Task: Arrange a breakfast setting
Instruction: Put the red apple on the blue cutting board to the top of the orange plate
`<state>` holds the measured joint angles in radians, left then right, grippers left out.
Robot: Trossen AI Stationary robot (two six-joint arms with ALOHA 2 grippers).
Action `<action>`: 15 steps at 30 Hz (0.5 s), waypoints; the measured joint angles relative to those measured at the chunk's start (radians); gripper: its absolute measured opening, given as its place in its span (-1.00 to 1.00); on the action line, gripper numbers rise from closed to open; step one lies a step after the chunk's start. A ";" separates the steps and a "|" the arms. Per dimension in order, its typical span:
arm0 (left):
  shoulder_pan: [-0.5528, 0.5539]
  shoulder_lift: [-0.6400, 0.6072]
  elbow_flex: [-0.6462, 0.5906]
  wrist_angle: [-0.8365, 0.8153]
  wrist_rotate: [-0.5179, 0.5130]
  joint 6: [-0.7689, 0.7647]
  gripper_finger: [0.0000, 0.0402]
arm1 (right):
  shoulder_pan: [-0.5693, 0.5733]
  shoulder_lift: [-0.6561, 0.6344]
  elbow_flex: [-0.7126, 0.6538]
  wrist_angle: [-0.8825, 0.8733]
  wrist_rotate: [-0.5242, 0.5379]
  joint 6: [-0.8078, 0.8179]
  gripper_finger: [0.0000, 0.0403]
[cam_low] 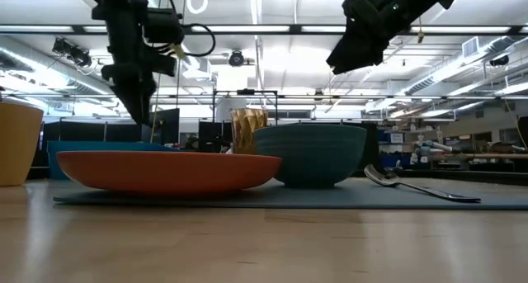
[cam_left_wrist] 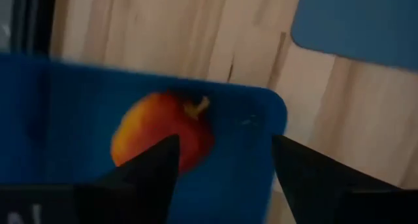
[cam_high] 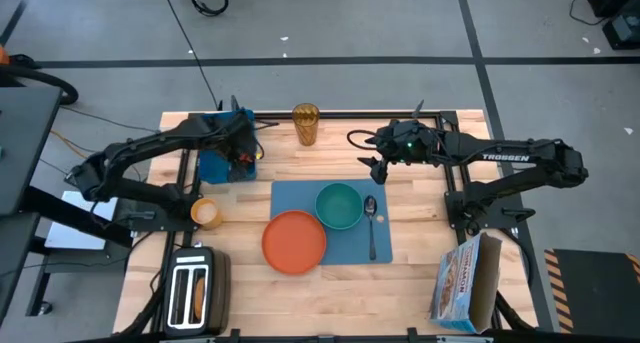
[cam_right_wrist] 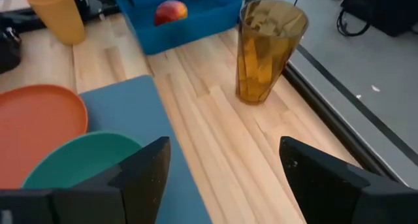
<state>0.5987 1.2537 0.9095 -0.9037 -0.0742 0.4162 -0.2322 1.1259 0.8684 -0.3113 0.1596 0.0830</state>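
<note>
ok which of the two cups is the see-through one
The amber faceted tumbler at the table's far edge, between the two arms. The other, a small orange cup, is opaque and stands left of the placemat, near the toaster.

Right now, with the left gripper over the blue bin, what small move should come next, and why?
Probably lower the left gripper straight down around the red apple. Its fingers stand open and the apple lies in the blue bin just below them, off the placemat, where the plate, bowl and spoon already sit. The right gripper hangs open above the table.
</note>
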 joint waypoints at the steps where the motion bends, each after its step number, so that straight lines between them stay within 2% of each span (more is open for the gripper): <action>1: 0.001 0.007 0.000 0.013 0.000 0.041 0.19 | 0.003 0.000 0.000 -0.007 0.000 0.000 0.46; 5: 0.000 0.044 0.000 0.025 -0.016 0.133 0.08 | 0.014 0.000 0.000 -0.019 -0.003 0.000 0.45; 9: 0.000 0.110 0.000 0.031 -0.041 0.093 -0.02 | 0.021 0.000 -0.001 -0.019 -0.003 -0.007 0.44; 15: -0.021 0.193 0.000 0.104 -0.068 0.126 -0.13 | 0.021 0.001 -0.001 -0.024 -0.004 -0.011 0.44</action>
<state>0.5777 1.4466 0.9098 -0.7992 -0.1421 0.5421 -0.2115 1.1266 0.8677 -0.3351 0.1561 0.0715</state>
